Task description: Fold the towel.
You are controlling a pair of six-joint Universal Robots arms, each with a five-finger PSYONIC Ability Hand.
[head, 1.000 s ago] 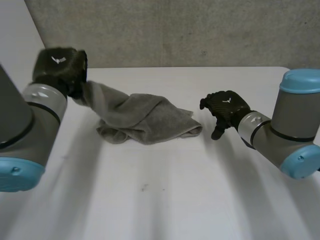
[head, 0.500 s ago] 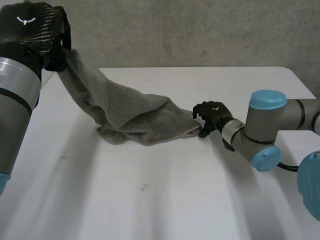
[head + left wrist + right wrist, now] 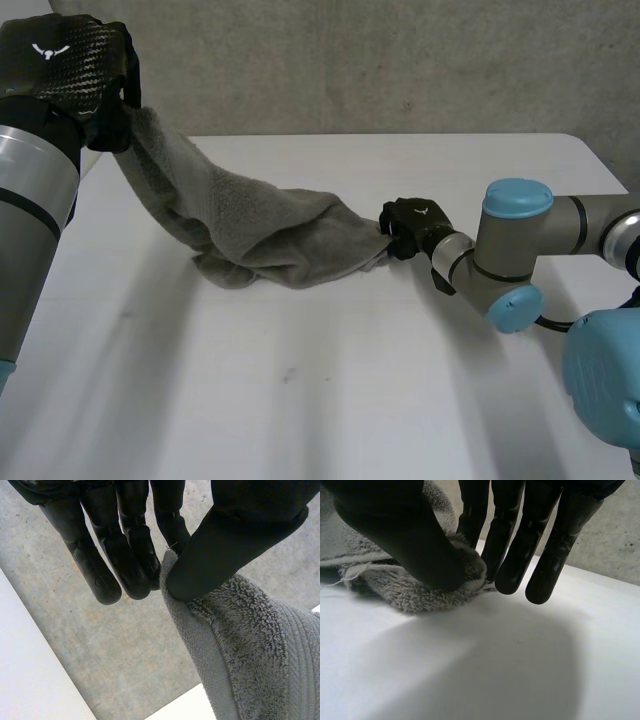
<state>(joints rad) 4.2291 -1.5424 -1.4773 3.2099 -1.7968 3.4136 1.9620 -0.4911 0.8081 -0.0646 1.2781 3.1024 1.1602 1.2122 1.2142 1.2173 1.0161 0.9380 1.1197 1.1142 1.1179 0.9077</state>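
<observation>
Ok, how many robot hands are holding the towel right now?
2. The left robot hand pinches the raised end of the towel; the right robot hand pinches its other end low on the table.

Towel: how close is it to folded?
Early. Done: both grips; the left hand pinches one end of the towel high above the table, the right hand pinches the other end down on it. In hand: likely pulling it straight. Left: every fold; its middle lies bunched.
</observation>
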